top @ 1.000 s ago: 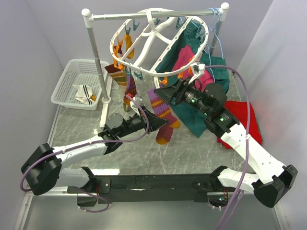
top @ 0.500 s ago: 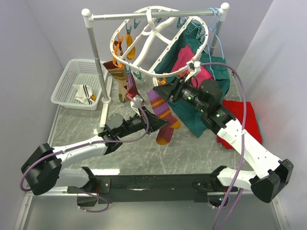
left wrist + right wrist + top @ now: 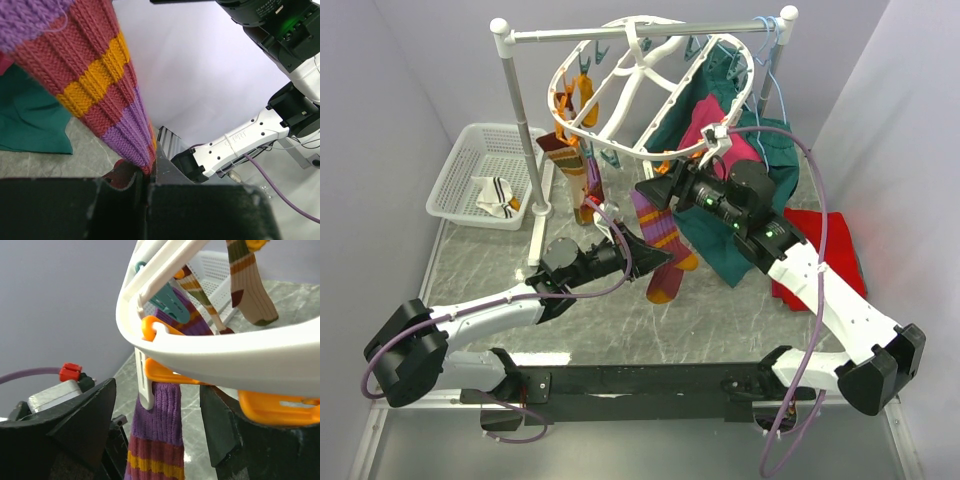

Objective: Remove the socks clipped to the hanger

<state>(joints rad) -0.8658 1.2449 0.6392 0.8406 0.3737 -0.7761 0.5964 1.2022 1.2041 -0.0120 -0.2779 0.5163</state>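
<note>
My left gripper (image 3: 147, 182) is clamped on the lower end of a striped sock (image 3: 100, 85), which hangs from an orange clip (image 3: 167, 374) on the near rim of the hanger (image 3: 240, 352). My right gripper (image 3: 155, 420) stands spread around that clip, perhaps not yet touching it. If I pull before the clip opens, I could drag the hanger off its rail (image 3: 630, 33).

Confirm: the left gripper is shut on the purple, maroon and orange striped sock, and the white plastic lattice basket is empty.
Not empty: the top external view shows a white sock with dark stripes in the basket. The left gripper is shut on the purple, maroon and orange sock.
</note>
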